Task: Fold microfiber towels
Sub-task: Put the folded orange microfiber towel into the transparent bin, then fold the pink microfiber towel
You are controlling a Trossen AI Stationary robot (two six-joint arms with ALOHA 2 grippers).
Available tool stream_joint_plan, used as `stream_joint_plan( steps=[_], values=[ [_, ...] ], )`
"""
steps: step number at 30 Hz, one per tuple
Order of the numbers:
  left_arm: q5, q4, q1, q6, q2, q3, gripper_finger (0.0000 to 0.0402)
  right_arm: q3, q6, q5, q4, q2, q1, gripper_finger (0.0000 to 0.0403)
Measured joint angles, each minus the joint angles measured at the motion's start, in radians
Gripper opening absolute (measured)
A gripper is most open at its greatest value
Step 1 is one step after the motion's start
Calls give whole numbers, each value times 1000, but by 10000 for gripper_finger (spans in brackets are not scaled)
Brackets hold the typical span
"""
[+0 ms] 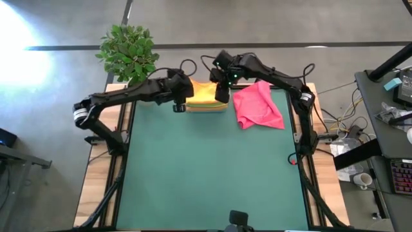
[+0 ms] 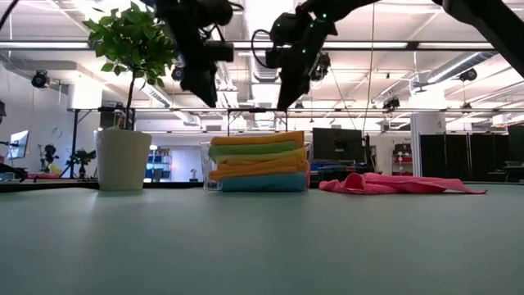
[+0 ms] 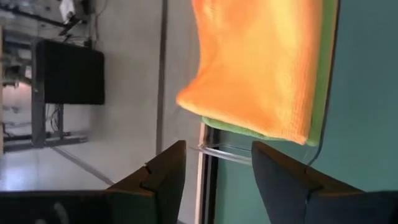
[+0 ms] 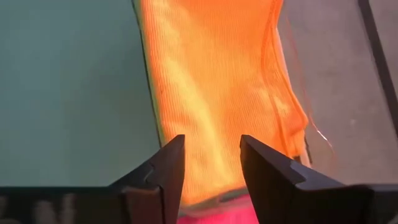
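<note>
the left gripper [image 1: 179,107] and right gripper [image 1: 222,98] hang open and empty above the folded fuzzy towels [image 2: 258,161] in the clear plastic tray [image 2: 206,168]. a crumpled pink towel [image 1: 257,106] lies just beside it on the green table [image 1: 206,174].

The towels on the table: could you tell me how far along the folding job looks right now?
Done: a stack of folded towels, orange on top, sits in the clear tray at the table's far edge. In hand: nothing; the left gripper and right gripper hang open above the stack, apparently having just placed the top orange towel. Left: the pink towel lies crumpled and unfolded beside the tray.
</note>
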Motion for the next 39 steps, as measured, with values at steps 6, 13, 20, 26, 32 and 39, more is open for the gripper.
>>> stream_joint_plan(
  steps=[6,13,20,26,32,39],
  values=[
    [5,0,0,-178,-57,-16,167,-100,51,-6,126,26,0,126],
    [6,-4,0,-258,-95,-46,167,-233,69,-23,180,45,0,109],
    [6,1,0,-258,-91,-46,167,-289,81,-19,218,45,-4,98],
    [7,1,0,-257,-87,-46,167,-202,87,-17,130,19,-21,85],
    [7,-7,0,-258,-88,-46,167,-175,96,-16,-16,-77,-29,68],
    [7,-26,0,-267,-95,-48,166,-394,200,-18,23,-295,-28,55]
  ],
)
